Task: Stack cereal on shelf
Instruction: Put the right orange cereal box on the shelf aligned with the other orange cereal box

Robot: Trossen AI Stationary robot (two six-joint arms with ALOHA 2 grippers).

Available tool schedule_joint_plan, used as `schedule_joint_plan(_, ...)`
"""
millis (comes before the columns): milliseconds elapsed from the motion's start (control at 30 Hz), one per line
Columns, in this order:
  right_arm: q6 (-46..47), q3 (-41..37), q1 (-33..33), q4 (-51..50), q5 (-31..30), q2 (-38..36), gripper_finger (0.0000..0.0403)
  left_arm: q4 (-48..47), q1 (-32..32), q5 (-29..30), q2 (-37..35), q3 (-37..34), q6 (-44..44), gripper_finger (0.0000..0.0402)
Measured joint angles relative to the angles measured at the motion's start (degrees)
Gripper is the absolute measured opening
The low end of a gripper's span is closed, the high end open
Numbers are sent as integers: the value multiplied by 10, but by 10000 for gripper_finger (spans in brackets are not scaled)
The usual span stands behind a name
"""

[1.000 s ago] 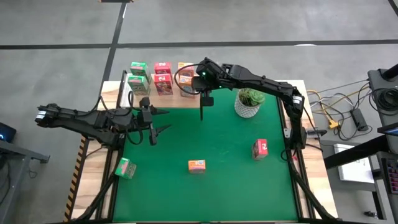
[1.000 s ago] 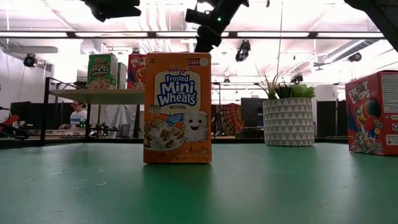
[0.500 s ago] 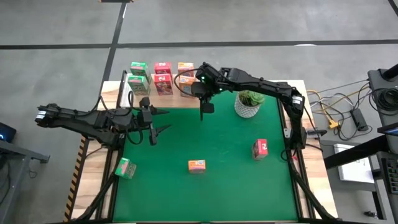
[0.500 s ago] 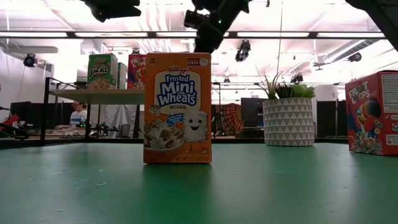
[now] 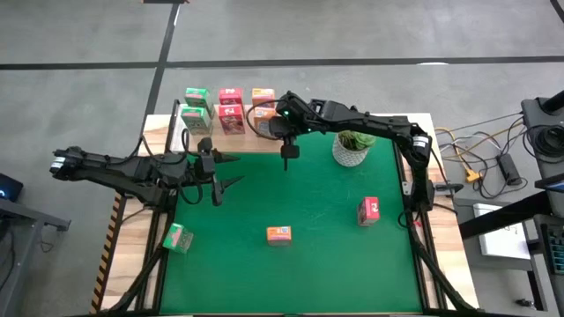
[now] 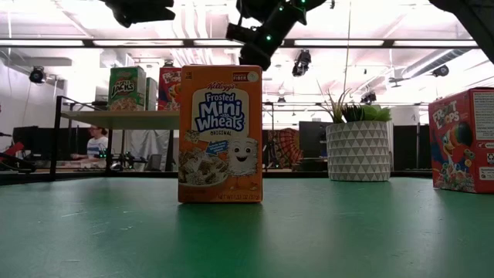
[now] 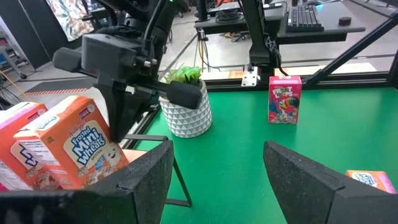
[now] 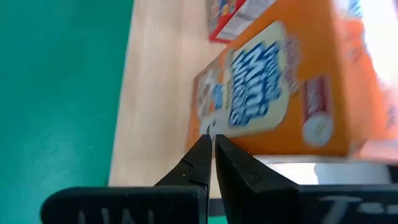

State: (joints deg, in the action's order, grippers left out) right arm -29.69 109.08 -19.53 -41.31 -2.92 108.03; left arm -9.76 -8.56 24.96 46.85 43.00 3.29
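right gripper [image 5: 286,160] has sunk a little since a second ago; boxes unmoved. your right jaws pressed together, empty, tips just off orange box on shelf [image 8: 292,87]. left gripper [image 5: 226,169] hovers over mat's left side, fingers spread, holding nothing. orange cereal box on mat [image 6: 220,133] upright, long axis vertical, front facing low camera. pink box [image 5: 368,210] stands to right; green box [image 5: 177,238] lies tilted at mat's left edge.

Right tool [image 5: 286,164] closed, empty, arm stretched toward table rear; left tool [image 5: 231,171] spread wide, empty, hovering
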Motion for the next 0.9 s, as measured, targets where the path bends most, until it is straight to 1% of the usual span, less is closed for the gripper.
schedule_joint_plan(300,-8,-1,0,23,-1,0,12,2,0,0,0,0,-4,233)
schedule_joint_plan(533,-4,-1,0,59,-1,4,12,2,0,0,0,0,-4,233)
schedule_joint_plan(900,-4,-1,0,74,-1,9,12,2,0,0,0,0,-5,233)
